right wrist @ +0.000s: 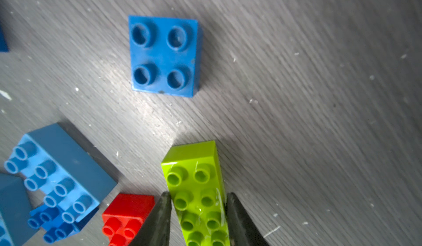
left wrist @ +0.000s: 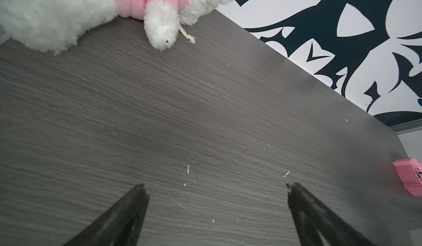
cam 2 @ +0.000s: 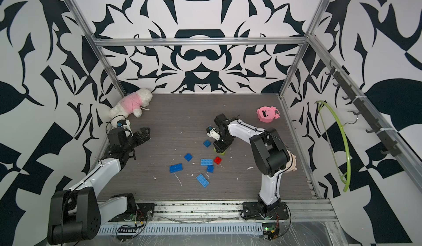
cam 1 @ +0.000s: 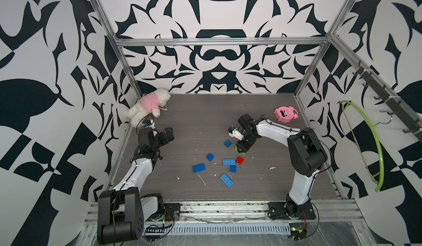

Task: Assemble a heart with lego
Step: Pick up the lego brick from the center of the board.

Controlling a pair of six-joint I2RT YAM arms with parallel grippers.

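Observation:
The lego lies loose near the middle of the grey table (cam 1: 194,123); no heart is in view. My right gripper (cam 1: 242,148) points down and is shut on the lime green brick (right wrist: 196,187), one finger on each long side; in a top view the lime green brick (cam 2: 221,151) is mostly hidden under it. A red brick (cam 1: 239,160) lies just in front of it, and a small blue brick (right wrist: 163,55) lies beyond. Several more blue bricks (cam 1: 229,162) lie scattered further forward. My left gripper (left wrist: 218,190) stands open over bare table at the left, with nothing between its fingers.
A white plush toy in a pink shirt (cam 1: 149,106) lies in the back left corner, close to my left arm. A pink round toy (cam 1: 285,114) stands at the back right. A green hanger (cam 1: 370,142) hangs on the right wall. White scraps dot the table.

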